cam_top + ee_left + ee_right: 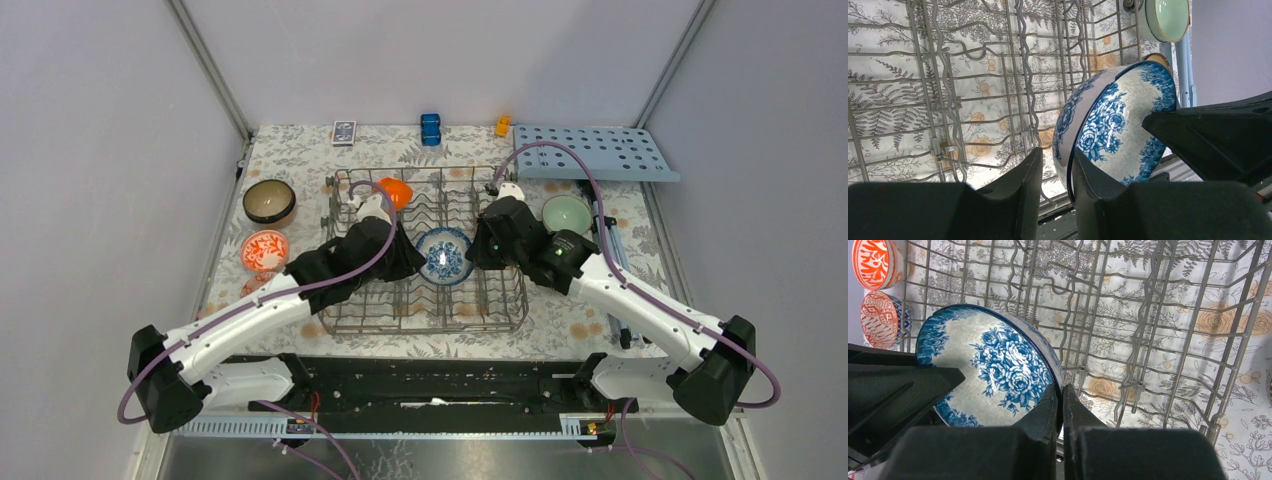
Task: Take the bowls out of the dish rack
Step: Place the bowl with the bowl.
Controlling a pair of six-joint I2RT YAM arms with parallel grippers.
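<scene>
A blue-and-white patterned bowl (pixel 444 256) (pixel 1118 125) (pixel 993 365) is held open side up above the middle of the grey wire dish rack (pixel 470 200). My right gripper (pixel 480 250) (pixel 1059 387) is shut on the bowl's right rim. My left gripper (pixel 408 258) (pixel 1057 152) straddles the opposite rim, one finger inside the bowl and one outside. A gap still shows between the outer finger and the bowl wall. An orange bowl (pixel 396 190) sits at the rack's back left.
A pale green bowl (pixel 567 213) (pixel 1168 17) rests on the cloth right of the rack. A brown bowl (pixel 268 201) and red-and-white bowls (pixel 264 249) (pixel 875 262) lie to its left. A light-blue holed board (pixel 600 152), blue blocks (pixel 431 128) and a card box (pixel 343 132) sit behind.
</scene>
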